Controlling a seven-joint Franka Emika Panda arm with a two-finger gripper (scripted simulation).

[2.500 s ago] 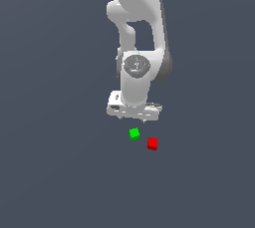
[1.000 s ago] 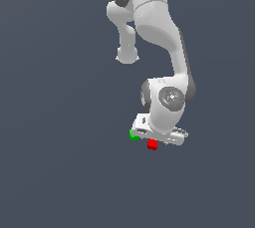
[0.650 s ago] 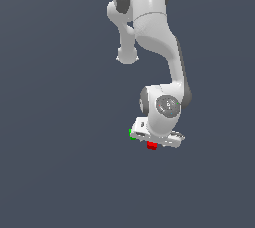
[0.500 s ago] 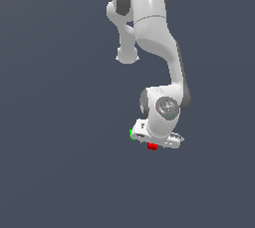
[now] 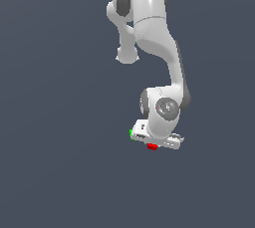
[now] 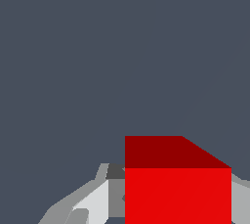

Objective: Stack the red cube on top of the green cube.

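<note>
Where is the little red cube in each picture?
Exterior view: the red cube peeks out just under the gripper, low in the picture, to the exterior view's right of the green cube.
Wrist view: the red cube looks huge and close, sitting between the gripper's fingers.
Shared landmark: the gripper, right at the red cube in both views.
</note>
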